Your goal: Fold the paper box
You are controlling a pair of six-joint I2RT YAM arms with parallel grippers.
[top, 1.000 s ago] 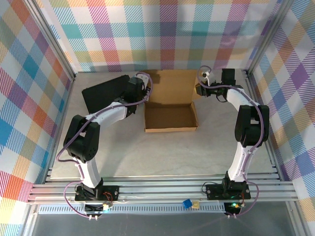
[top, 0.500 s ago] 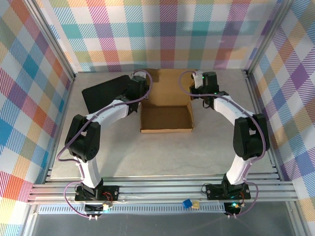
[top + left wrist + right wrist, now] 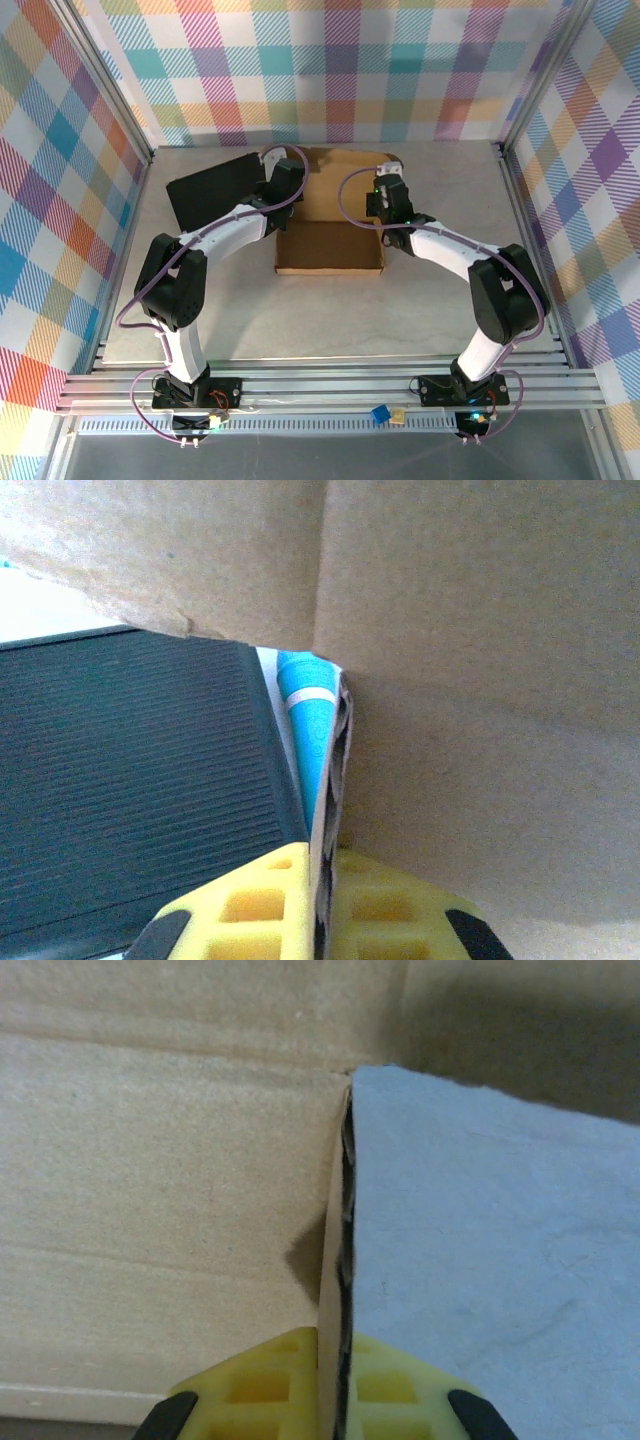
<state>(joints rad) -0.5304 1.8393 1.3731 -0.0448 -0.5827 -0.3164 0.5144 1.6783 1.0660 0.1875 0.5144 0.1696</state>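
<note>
The paper box (image 3: 330,248) lies open on the table (image 3: 330,320) between the 2 arms, its shallow tray towards the arm bases and its flat lid panel stretching away behind the tray. The left end effector (image 3: 286,200) sits at the lid's left side, and the right end effector (image 3: 384,220) sits at the lid's right side. In the left wrist view, the left end effector (image 3: 322,880) is pinched narrow, its yellow fingers (image 3: 250,905) pressed on either side of a thin cardboard wall seen edge-on. Brown board of the paper box (image 3: 480,780) spreads to the right of that edge and above it, and the black case (image 3: 120,780), ribbed across its face, lies to the left. A cyan strip (image 3: 310,710) runs just beside the gripped edge, too close to identify. From above, the black case (image 3: 210,195) lies just left of the left end effector. In the right wrist view, the right end effector (image 3: 335,1370) is likewise closed tight on a cardboard wall. The inner face of the paper box (image 3: 170,1180) with its fold lines lies to the left of the fingers (image 3: 400,1390), and a pale grey cardboard flap to their right. Plaid panels (image 3: 330,70) stand beyond both end effectors
</note>
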